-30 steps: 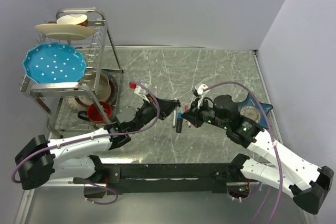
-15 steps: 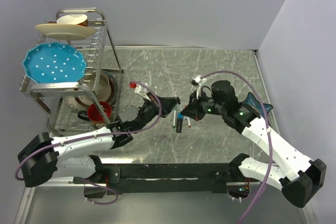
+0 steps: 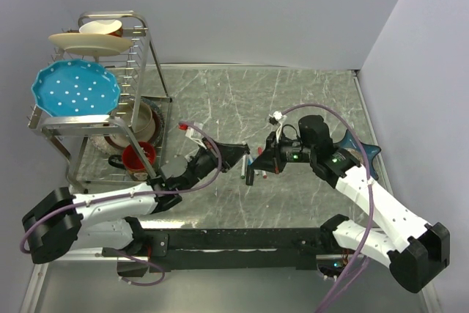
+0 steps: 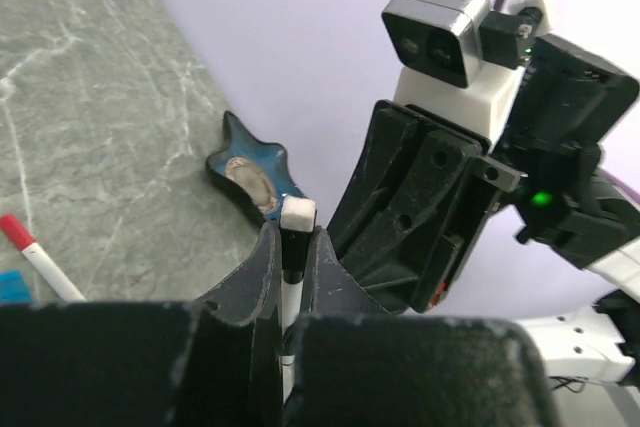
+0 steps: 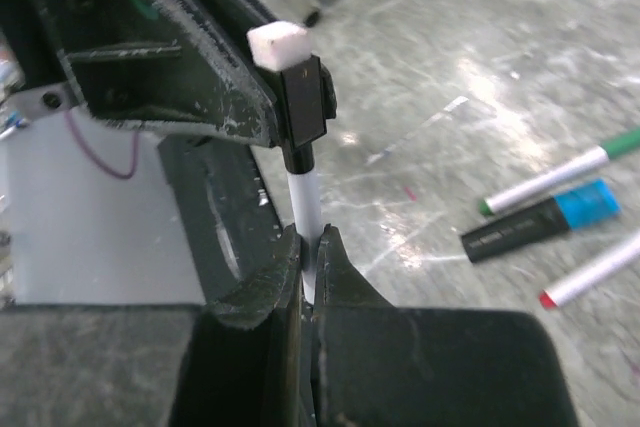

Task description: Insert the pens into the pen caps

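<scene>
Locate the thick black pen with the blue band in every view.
Top external: thick black pen, centre of the picture.
Left wrist: only a blue sliver at the left edge; cannot confirm.
Right wrist: right side, lying flat.
Landmark: red-tipped pen beside it, in both wrist views.

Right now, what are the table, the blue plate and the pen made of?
The table: grey with white veins, matte; looks like stone, maybe a printed sheet. The blue plate: glossy, dotted; ceramic or plastic, can't tell. The pen: smooth white barrel, black cap; likely plastic.
</scene>
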`<move>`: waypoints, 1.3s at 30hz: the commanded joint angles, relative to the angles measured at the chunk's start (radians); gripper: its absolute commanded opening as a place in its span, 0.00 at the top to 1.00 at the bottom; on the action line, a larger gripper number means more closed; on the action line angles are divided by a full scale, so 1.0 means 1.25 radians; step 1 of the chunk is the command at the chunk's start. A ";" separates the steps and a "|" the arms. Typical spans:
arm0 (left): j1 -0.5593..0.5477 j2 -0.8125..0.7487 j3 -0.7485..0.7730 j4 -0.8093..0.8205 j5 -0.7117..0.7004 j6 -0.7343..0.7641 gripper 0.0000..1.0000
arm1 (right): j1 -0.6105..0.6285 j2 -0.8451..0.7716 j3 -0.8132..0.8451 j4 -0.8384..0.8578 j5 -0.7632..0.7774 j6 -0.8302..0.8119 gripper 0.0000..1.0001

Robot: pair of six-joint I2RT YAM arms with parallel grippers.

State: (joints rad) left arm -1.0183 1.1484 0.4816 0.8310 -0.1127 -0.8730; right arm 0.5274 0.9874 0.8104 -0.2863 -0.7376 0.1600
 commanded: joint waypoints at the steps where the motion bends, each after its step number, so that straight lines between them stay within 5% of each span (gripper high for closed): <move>1: -0.103 0.014 -0.071 -0.179 0.445 -0.107 0.99 | -0.053 -0.008 0.065 0.543 0.160 0.031 1.00; 8: -0.105 0.009 0.015 -0.339 0.396 -0.068 0.99 | -0.049 0.015 0.103 0.515 0.183 0.041 1.00; 14: 0.006 0.003 0.246 -0.663 0.250 0.088 0.99 | -0.026 0.029 0.066 0.370 0.134 0.041 0.98; 19: 0.100 0.040 0.406 -0.790 0.204 0.195 0.99 | -0.019 -0.063 -0.016 0.265 0.083 0.067 0.54; 30: 0.180 0.233 0.473 -0.807 0.124 0.230 0.99 | -0.019 -0.382 -0.172 0.168 0.116 0.181 0.02; 39: 0.239 0.487 0.528 -0.800 0.161 0.204 0.98 | -0.019 -0.417 -0.139 0.064 0.219 0.201 0.00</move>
State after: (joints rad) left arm -0.7349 1.6768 1.0767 -0.1745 0.0803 -0.6106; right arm 0.5060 0.4530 0.5964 -0.1291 -0.5564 0.3939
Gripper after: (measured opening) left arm 0.057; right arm 0.999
